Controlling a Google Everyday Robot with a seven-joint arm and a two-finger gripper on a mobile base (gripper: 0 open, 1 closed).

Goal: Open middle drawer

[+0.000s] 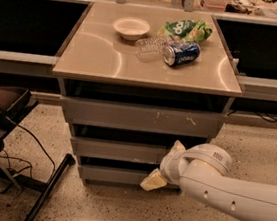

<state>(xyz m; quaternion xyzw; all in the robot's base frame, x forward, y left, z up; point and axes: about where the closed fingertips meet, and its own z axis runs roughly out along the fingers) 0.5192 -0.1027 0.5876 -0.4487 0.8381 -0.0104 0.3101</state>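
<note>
Nothing is pulled out yet, I judge: the middle drawer looks shut, just below the scratched drawer. I have the gripper at its right end, jaws apart, the pull still ahead.

One camera, looking down from up high out front.
It's facing the cabinet front-on, fairly close, with the gripper sitting at the right end of the middle drawer.

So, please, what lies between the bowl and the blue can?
A clear plastic bottle, in the camera view; the gripper is at the right end of the middle drawer.
</note>
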